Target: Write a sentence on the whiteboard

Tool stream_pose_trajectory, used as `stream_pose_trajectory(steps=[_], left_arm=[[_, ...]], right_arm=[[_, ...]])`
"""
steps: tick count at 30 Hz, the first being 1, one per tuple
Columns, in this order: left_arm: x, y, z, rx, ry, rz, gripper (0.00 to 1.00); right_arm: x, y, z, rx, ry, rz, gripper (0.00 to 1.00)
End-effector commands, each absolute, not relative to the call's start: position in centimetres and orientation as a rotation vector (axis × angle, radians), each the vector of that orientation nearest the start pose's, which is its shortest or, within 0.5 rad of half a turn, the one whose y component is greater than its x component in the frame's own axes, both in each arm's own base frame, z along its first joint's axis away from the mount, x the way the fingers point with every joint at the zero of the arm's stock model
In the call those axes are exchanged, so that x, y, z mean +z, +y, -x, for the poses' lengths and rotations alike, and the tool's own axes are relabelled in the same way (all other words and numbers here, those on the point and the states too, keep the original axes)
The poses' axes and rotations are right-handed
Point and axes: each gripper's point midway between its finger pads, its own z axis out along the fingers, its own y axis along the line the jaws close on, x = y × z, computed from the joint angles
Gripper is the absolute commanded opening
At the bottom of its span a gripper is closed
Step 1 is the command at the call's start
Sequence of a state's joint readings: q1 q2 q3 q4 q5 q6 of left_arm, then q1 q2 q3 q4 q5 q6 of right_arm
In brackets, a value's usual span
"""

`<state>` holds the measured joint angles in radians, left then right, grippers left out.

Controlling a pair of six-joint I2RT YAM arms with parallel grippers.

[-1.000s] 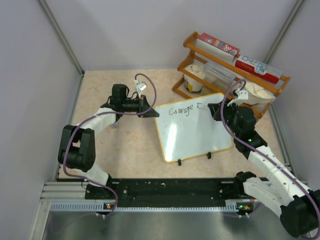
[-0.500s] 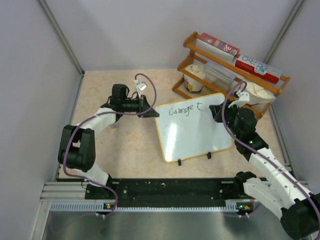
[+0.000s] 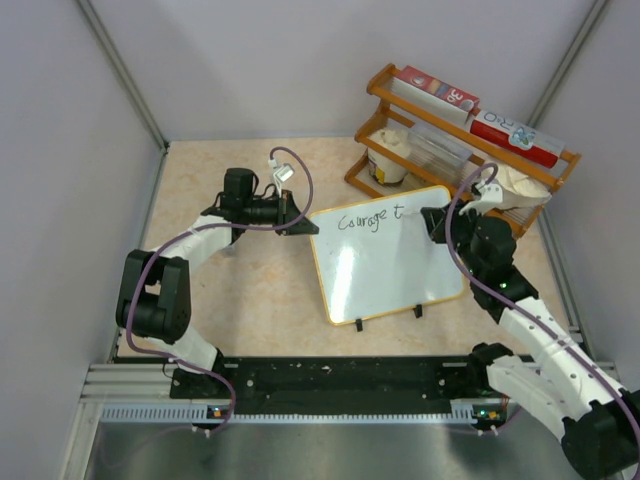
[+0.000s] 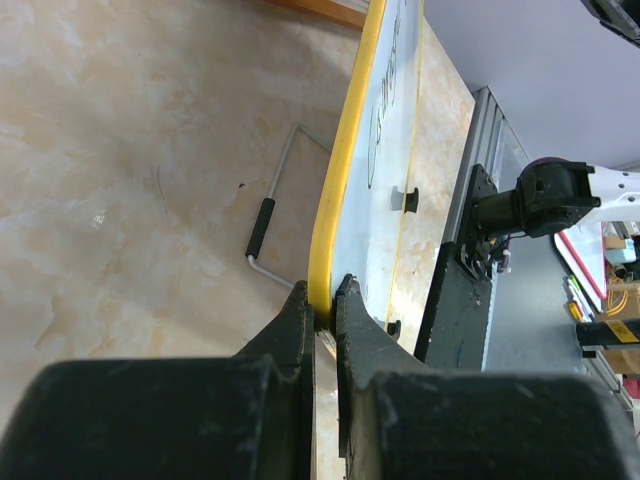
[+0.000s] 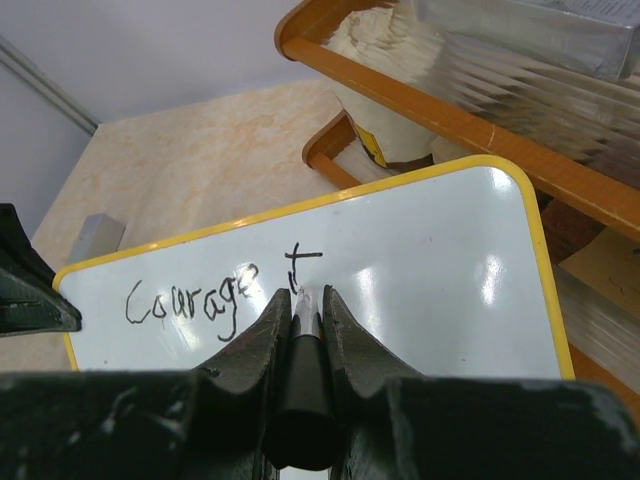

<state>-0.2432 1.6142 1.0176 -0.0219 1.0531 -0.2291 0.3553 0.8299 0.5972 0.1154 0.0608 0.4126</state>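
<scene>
The whiteboard (image 3: 390, 270) stands tilted on the table, white with a yellow rim. Its sentence (image 3: 368, 219) reads "Courage t" in thin black marker along the top. My left gripper (image 3: 304, 228) is shut on the board's upper left edge; in the left wrist view its jaws (image 4: 322, 295) pinch the yellow rim (image 4: 340, 170). My right gripper (image 3: 433, 222) is shut on a black marker (image 5: 303, 370), whose tip rests just under the "t" (image 5: 296, 268) on the whiteboard (image 5: 430, 290). The word "Courage" (image 5: 195, 298) lies to its left.
A wooden rack (image 3: 455, 135) with red-and-white boxes (image 3: 435, 90) and a white tub (image 3: 388, 158) stands right behind the board's top right corner. The board's wire stand (image 4: 268, 218) rests on the table behind it. Grey walls close in on both sides.
The right wrist has shifted slightly by the "t" with the marker. The lettering looks the same. The left arm has not moved.
</scene>
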Motion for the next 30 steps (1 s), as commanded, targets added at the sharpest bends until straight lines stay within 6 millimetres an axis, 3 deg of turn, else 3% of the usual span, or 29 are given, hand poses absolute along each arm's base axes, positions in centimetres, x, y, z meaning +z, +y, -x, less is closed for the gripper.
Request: stream_pose_trajectory(steps=[1, 18, 30], left_arm=[[12.8, -24.6, -31.0, -1.271, 2.077, -0.788, 0.00], [12.9, -24.7, -30.9, -1.277, 2.072, -0.795, 0.00], [12.9, -24.7, -31.0, -1.276, 2.070, -0.797, 0.00]], right_arm=[[29.1, 11.3, -31.9, 0.510, 1.573, -0.123, 0.00], [26.9, 10.9, -33.3, 0.454, 1.634, -0.153, 0.00], [25.8, 11.5, -32.4, 0.474, 1.682, -0.108, 0.00]])
